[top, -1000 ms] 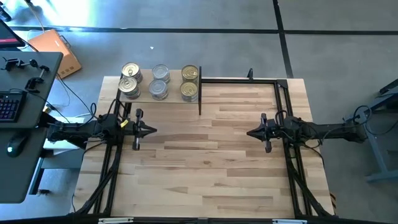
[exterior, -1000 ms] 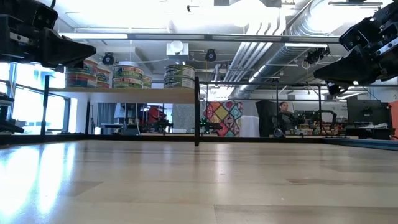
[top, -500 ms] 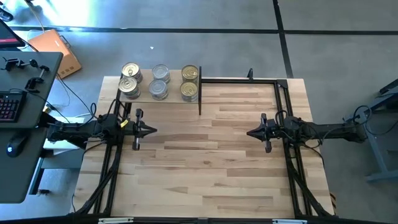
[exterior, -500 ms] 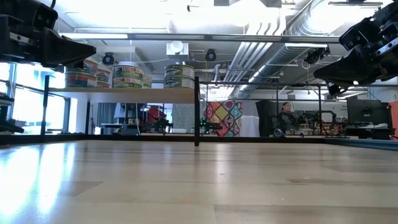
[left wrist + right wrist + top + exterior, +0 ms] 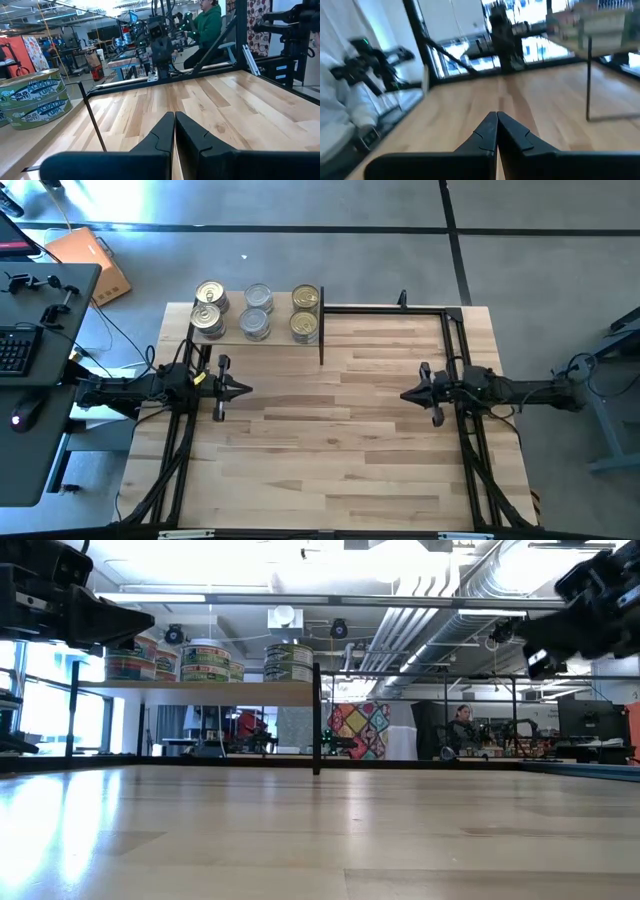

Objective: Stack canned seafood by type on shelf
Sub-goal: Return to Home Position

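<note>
Both arms empty, every tin up on the shelf.
The canned seafood (image 5: 257, 312) sits on the shelf (image 5: 278, 328), gold-topped stacks either side of silver. The left gripper (image 5: 244, 389) and right gripper (image 5: 405, 394) hover over the table (image 5: 340, 440), fingers pressed together, holding nothing.
</note>
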You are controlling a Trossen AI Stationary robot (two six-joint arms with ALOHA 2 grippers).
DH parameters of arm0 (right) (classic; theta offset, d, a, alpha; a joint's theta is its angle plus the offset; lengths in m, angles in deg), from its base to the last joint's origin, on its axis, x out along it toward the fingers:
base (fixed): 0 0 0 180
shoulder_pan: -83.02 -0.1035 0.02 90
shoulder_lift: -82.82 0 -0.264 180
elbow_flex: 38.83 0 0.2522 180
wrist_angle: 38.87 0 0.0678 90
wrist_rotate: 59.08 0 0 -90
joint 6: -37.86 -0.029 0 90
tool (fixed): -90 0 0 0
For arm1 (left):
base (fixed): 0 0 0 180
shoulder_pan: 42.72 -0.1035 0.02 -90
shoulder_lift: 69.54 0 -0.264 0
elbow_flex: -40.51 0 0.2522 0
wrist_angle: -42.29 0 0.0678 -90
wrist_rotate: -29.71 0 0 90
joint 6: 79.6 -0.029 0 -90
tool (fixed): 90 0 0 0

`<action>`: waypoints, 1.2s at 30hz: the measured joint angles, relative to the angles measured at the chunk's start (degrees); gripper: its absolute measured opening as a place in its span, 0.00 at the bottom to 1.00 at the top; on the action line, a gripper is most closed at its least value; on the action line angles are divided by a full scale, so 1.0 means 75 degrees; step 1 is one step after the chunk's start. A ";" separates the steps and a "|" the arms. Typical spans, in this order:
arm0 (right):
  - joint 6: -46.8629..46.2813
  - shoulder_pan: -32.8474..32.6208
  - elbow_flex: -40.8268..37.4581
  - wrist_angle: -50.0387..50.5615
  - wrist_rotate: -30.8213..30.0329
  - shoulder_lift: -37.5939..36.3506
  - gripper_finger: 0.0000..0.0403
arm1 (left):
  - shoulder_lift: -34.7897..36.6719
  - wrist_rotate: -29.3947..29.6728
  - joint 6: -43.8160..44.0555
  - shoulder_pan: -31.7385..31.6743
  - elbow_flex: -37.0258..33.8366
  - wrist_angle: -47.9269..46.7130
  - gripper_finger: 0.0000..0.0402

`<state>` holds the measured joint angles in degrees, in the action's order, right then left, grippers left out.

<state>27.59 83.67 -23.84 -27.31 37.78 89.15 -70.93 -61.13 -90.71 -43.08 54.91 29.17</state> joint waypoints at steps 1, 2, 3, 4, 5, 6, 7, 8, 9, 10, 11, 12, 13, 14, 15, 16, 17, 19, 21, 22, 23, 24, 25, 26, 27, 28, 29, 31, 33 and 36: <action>-0.0019 0.0000 0.0000 0.0010 0.0043 -0.0241 0.00 | 0.0000 0.0000 0.0000 0.0000 0.0000 0.0000 0.02; 0.0000 0.0000 0.0000 0.0065 0.0046 -0.0531 0.00 | 0.0000 0.0000 -0.0002 0.0000 0.0000 0.0002 0.02; 0.0061 0.0002 0.0000 0.0157 0.0044 -0.0842 0.00 | 0.0000 0.0000 0.0000 0.0001 0.0000 0.0002 0.02; 0.0182 0.0012 0.0016 0.0081 0.0040 -0.0837 0.00 | 0.0000 0.0000 0.0000 0.0003 0.0000 -0.0002 0.02; 0.0299 0.0034 0.0026 -0.0098 0.0034 -0.0840 0.00 | 0.0000 0.0000 -0.0003 0.0000 0.0000 0.0009 0.02; 0.0350 0.0076 0.0013 -0.0099 0.0011 -0.0816 0.00 | 0.0014 0.0003 0.0000 0.0003 0.0000 0.0002 0.02; 0.0358 0.0147 0.0004 -0.0141 -0.0082 -0.0810 0.00 | -0.0004 0.0011 -0.0001 0.0003 0.0000 0.0016 0.02; 0.0327 0.0226 -0.0051 -0.0302 -0.0124 -0.0833 0.00 | -0.0020 0.0009 -0.0003 0.0003 0.0003 0.0019 0.02; 0.0272 0.0313 -0.0087 -0.0340 -0.0165 -0.0837 0.00 | -0.0015 0.0022 -0.0001 0.0003 0.0003 -0.0012 0.02; 0.0212 0.0399 -0.0087 -0.0351 -0.0200 -0.0833 0.00 | -0.0023 0.0029 -0.0003 0.0003 0.0003 -0.0007 0.02; 0.0184 0.0480 -0.0087 -0.0318 -0.0323 -0.0823 0.00 | -0.0047 0.0030 -0.0003 0.0003 0.0003 0.0017 0.02; 0.0173 0.0571 -0.0087 -0.0286 -0.0517 -0.0814 0.00 | -0.0064 0.0034 -0.0003 0.0003 0.0003 0.0000 0.02; 0.0185 0.0650 -0.0087 -0.0243 -0.0731 -0.0811 0.00 | -0.0065 0.0032 -0.0003 0.0003 0.0003 -0.0015 0.02; 0.0239 0.0719 -0.0087 -0.0174 -0.0957 -0.0813 0.00 | -0.0065 0.0032 -0.0003 0.0003 0.0003 -0.0016 0.02; 0.0338 0.0779 -0.0087 -0.0112 -0.1148 -0.0811 0.00 | -0.0077 0.0032 -0.0003 0.0003 0.0003 0.0006 0.02; 0.0401 0.0825 -0.0087 -0.0066 -0.1293 -0.0808 0.00 | -0.0085 0.0032 -0.0003 0.0003 0.0003 -0.0007 0.02; 0.0417 0.0862 -0.0087 -0.0017 -0.1382 -0.0794 0.00 | -0.0085 0.0032 -0.0003 0.0003 0.0003 -0.0020 0.02; 0.0363 0.0898 -0.0087 0.0103 -0.1439 -0.0794 0.00 | -0.0082 0.0032 -0.0003 0.0003 0.0003 -0.0012 0.02; 0.0350 0.0918 -0.0087 0.0103 -0.1415 -0.0791 0.00 | -0.0082 0.0031 -0.0003 0.0003 0.0003 -0.0016 0.02; 0.0227 0.0912 -0.0087 0.0103 -0.1369 -0.0794 0.00 | -0.0079 0.0030 -0.0003 0.0003 0.0003 -0.0015 0.02; 0.0081 0.0912 -0.0087 0.0100 -0.1321 -0.0794 0.00 | -0.0079 0.0029 -0.0003 0.0003 0.0003 -0.0012 0.02; -0.0044 0.0910 -0.0090 0.0103 -0.1314 -0.0794 0.00 | -0.0079 0.0029 -0.0003 0.0003 0.0003 -0.0012 0.02; -0.0153 0.0909 -0.0089 0.0103 -0.1315 -0.0794 0.00 | -0.0079 0.0029 -0.0003 0.0003 0.0003 -0.0012 0.02; -0.0214 0.0910 -0.0090 0.0103 -0.1315 -0.0794 0.00 | -0.0079 0.0029 -0.0003 0.0003 0.0003 -0.0015 0.02; -0.0232 0.0909 -0.0090 0.0103 -0.1315 -0.0794 0.00 | -0.0079 0.0029 -0.0003 0.0003 0.0003 -0.0010 0.02; -0.0212 0.0909 -0.0090 0.0103 -0.1315 -0.0794 0.00 | -0.0079 0.0029 -0.0003 0.0003 0.0003 -0.0012 0.02; -0.0180 0.0909 -0.0090 0.0103 -0.1315 -0.0794 0.00 | -0.0079 0.0029 -0.0003 0.0003 0.0003 -0.0012 0.02; -0.0181 0.0909 -0.0090 0.0103 -0.1315 -0.0794 0.00 | -0.0079 0.0029 -0.0003 0.0003 0.0003 -0.0012 0.02; -0.0177 0.0909 -0.0090 0.0103 -0.1315 -0.0794 0.00 | -0.0079 0.0027 -0.0003 0.0003 0.0003 -0.0012 0.02; -0.0174 0.0909 -0.0090 0.0103 -0.1315 -0.0794 0.00 | -0.0079 0.0026 0.0000 0.0003 0.0003 -0.0012 0.02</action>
<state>26.29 90.49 -24.52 -26.54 27.92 83.20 -71.52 -60.93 -90.71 -43.06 54.94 29.09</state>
